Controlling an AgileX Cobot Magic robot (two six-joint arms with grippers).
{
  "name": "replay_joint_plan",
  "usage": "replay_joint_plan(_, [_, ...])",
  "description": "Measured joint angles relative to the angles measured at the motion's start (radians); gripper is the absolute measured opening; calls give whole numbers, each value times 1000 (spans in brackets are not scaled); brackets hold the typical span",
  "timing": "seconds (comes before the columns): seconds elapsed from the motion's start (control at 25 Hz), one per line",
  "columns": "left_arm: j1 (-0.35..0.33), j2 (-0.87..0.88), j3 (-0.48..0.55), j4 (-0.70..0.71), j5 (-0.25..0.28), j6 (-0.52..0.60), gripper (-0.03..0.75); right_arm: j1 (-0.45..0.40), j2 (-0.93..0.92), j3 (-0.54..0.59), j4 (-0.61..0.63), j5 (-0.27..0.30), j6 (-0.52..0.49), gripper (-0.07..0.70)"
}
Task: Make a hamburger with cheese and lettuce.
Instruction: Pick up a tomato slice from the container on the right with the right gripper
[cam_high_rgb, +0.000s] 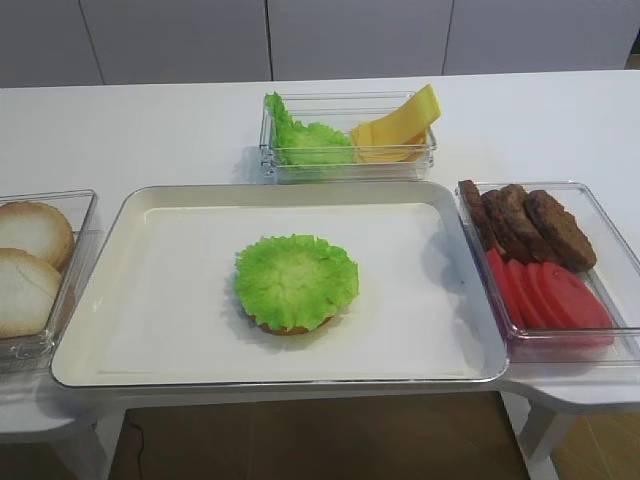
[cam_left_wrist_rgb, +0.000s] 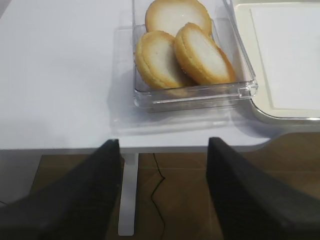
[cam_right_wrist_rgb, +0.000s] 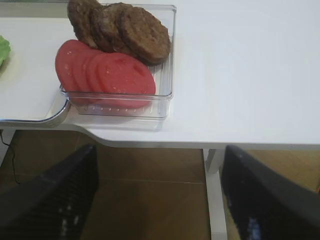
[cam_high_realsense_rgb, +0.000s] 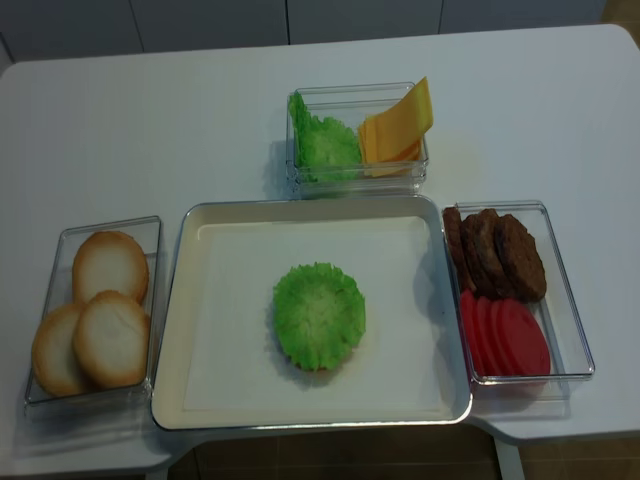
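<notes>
A white table (cam_high_realsense_rgb: 200, 110) carries a large cream tray (cam_high_realsense_rgb: 215, 300) at its front edge, and everything else sits around that tray. In the middle of the tray lies the hamburger (cam_high_realsense_rgb: 319, 315), a tan bun base almost wholly covered by a frilly green leaf. Just left of the tray, a clear box (cam_high_realsense_rgb: 40, 300) holds three pale bun halves (cam_high_realsense_rgb: 108, 337). Just right of the tray, another clear box (cam_high_realsense_rgb: 570, 300) holds brown patties (cam_high_realsense_rgb: 500, 255) at the back and red tomato slices (cam_high_realsense_rgb: 505, 338) in front. Behind the tray, a smaller clear box (cam_high_realsense_rgb: 350, 95) holds the lettuce (cam_high_realsense_rgb: 325, 143) on its left and the cheese (cam_high_realsense_rgb: 400, 125) leaning on its right. The left gripper (cam_left_wrist_rgb: 162, 195) and the right gripper (cam_right_wrist_rgb: 157, 200) each hang above and just past the table's front edge with fingers spread, holding nothing.
</notes>
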Motion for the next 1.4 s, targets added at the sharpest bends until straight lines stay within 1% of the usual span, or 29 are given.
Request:
replay_joint_plan(1.04, [0,0,0,0,0,0,407,0,0,1,0,0,-3,600])
replay_joint_plan(1.32, [0,0,0,0,0,0,407,0,0,1,0,-9,24,600])
replay_joint_plan(1.36, [0,0,0,0,0,0,407,0,0,1,7,-11,38,600])
replay_joint_plan(1.4, [0,0,0,0,0,0,407,0,0,-4,12,-26,63,600])
